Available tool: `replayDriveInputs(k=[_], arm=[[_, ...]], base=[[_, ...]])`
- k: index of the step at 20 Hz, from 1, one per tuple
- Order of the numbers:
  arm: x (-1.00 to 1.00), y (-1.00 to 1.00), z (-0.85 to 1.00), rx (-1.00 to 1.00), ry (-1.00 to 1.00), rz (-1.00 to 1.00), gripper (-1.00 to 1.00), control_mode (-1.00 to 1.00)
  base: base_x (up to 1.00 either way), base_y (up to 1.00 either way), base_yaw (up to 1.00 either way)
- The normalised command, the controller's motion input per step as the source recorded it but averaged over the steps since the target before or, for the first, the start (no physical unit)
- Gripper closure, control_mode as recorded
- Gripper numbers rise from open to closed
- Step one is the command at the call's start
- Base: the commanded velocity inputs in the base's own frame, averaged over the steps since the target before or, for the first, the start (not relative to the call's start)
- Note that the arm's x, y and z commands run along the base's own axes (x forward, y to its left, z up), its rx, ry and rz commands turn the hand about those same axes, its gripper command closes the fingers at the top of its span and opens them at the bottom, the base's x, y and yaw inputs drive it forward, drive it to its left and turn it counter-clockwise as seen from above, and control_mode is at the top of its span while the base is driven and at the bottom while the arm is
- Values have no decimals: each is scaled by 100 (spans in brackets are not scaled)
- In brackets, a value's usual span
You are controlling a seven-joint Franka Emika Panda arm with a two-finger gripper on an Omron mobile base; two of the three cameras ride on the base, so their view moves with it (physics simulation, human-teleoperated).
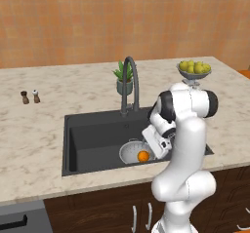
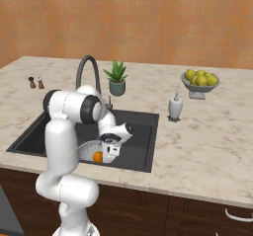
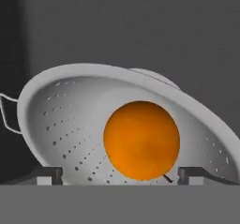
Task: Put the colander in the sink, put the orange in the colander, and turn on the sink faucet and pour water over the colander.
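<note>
With the orange inside the colander, the gripper, fingers apart, should rise straight before reaching the sink faucet at 12 o'clock.

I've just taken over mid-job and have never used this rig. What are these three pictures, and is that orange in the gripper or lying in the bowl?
A white robot arm works at a kitchen counter. Two pictures come from cameras behind it, left and right; the third looks along its gripper. The colander sits in the black sink, below the faucet. The orange is inside the colander, between the spread fingertips; whether they touch it I cannot tell. On the counter: a potted plant, a fruit bowl, a soap bottle, two shakers.
</note>
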Motion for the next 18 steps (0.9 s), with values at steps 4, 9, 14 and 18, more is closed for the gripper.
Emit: replayDriveInputs(k=[4, 9, 14, 18], arm=[[-14, -11, 78, 29, -23, -6, -100, -100], [-24, -1, 64, 25, -16, -18, -100, -100], [-19, 0, 61, 22, -9, -24, -100, -100], [-1, 0, 77, 21, -2, -13, -100, -100]], base=[[0, 0, 0], [0, 0, 0], [0, 0, 0], [0, 0, 0]])
